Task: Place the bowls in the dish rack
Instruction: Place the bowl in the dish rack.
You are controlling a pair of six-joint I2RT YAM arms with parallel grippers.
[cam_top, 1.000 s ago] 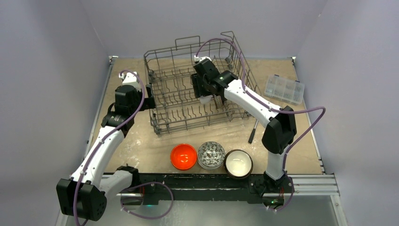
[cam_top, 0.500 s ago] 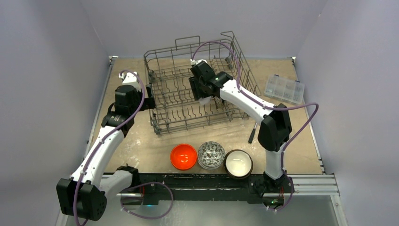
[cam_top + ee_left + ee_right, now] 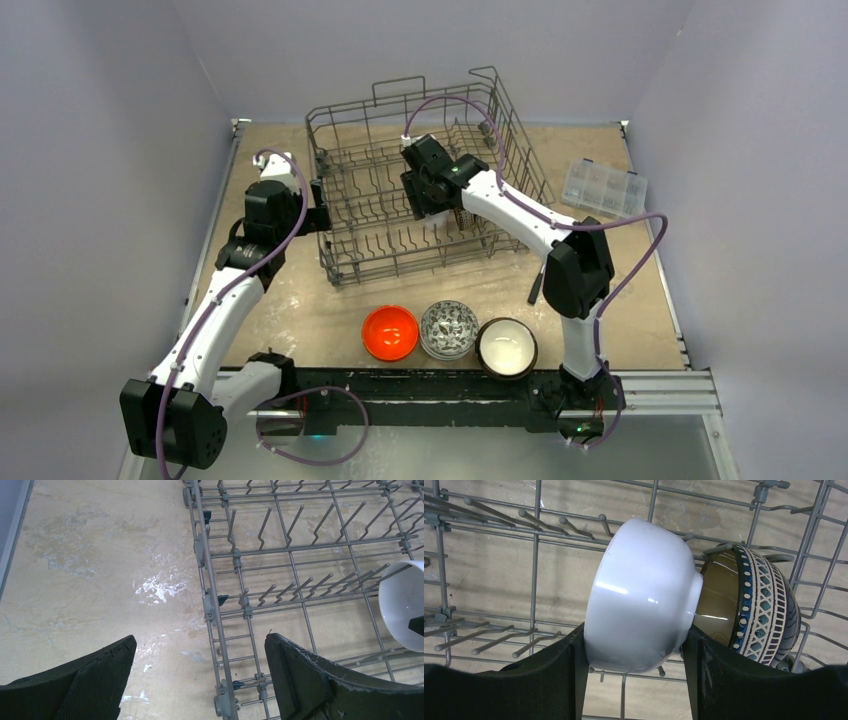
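Right claw (image 3: 634,646) gripped the white bowl (image 3: 639,595), tilted on edge inside the dish rack (image 3: 400,262) at the tabletop's far side, foot against a patterned bowl (image 3: 764,610). We judged the tines lay just beyond. Left claw (image 3: 199,648) gaped empty at the rack's left wall.

Left arm (image 3: 215,320) and right arm (image 3: 515,212): white tubular links, black boxy joint housings. Purple cable (image 3: 662,228) runs along each arm in loose loops. Left fingers (image 3: 320,685): black, wedge-shaped, finely textured inner pad, edges chipped and scuffed pale. Right fingers (image 3: 544,680): black, flat-faced, matte. Both bases sit on a black rail (image 3: 440,385)
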